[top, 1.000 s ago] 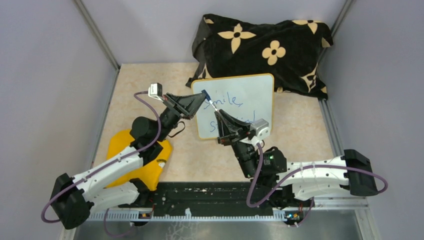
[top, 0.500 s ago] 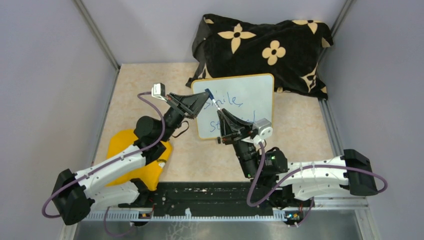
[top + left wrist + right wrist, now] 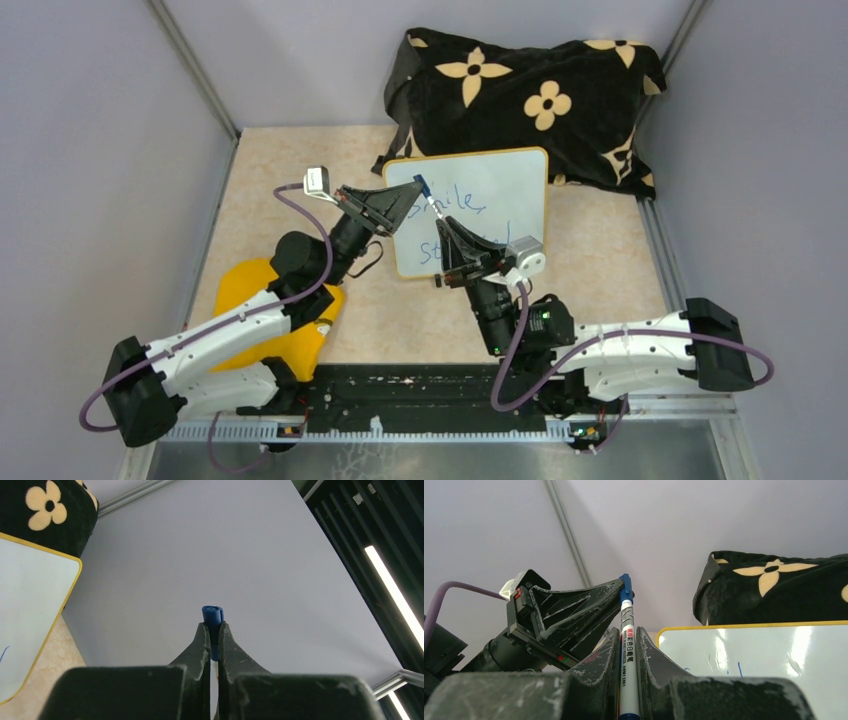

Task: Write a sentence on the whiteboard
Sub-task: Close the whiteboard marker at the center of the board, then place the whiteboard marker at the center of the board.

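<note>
I see the right gripper (image 3: 627, 642) with its two black fingers drawn narrow around a slim white marker (image 3: 628, 670). The marker has small printed letters on its barrel, and the barrel stands up between the fingers. On the far end of this marker sits a blue cap (image 3: 212, 616), just ahead of the right gripper's tips. The left gripper (image 3: 212, 632) reaches in from the left side and is pressed tight on that blue cap. So both grippers hold the one pen, the left on the cap and the right on the barrel.

The whiteboard (image 3: 510, 190) is a flat white rectangular board with rounded corners and a thin yellow-orange rim. It lies under and beyond the right gripper, and just to the right of the left gripper's tips. From above, the right gripper covers part of the board's near half. There is blue handwriting on the board: the top line reads like "Smile", and a lower line begins with "st", with the rest hidden behind the right gripper.

Beyond both grippers, at the board's far edge, a black plush cloth with cream flowers (image 3: 530, 95) lies in a heap. Behind the left gripper, under its arm, a flat yellow object (image 3: 300, 350) rests on the beige speckled table (image 3: 270, 150). What this object is, I cannot tell.
</note>
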### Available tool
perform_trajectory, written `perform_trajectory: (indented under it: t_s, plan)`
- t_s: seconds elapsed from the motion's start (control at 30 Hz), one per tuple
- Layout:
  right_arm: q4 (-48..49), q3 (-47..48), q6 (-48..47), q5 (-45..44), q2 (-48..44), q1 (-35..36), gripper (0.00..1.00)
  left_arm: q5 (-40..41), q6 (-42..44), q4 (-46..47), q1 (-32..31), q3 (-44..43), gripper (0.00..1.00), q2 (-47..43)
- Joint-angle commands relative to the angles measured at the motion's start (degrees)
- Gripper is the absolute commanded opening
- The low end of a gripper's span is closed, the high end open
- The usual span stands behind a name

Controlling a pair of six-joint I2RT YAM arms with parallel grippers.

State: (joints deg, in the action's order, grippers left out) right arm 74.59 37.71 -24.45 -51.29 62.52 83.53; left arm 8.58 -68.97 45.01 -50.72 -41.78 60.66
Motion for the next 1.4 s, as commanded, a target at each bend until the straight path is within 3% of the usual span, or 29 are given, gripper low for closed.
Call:
perform_trajectory:
  t_s: [0.0, 0.67, 1.03, 1.23, 1.37]
  plan:
    - [0.82, 4.01, -0.6, -1.17, 1.1, -0.48, 0.0, -9.13, 4.12, -3.74, -4.18, -1.28, 0.0, -0.51]
    - [4.77, 4.41, -4.56, -1.88, 2.09, -0.49, 0.0, -11.37, 5.73, -2.23, -8.12, -0.15, 0.0, 0.52]
    - [4.25, 2.91, -4.17, -0.76, 0.32, -0.51, 0.0, -4.43, 6.48, 0.02, -8.07, 3.04, 0.01, -3.32]
    - [2.04, 1.87, -2.37, 1.06, -1.59, -0.54, 0.0, -1.17, 7.4, 0.46, -8.08, 4.39, 0.47, -5.38]
    - [0.45, 1.37, -1.18, 2.18, -2.8, -0.47, 0.0, 0.12, 8.46, 0.24, -8.08, 4.79, 0.69, -6.68]
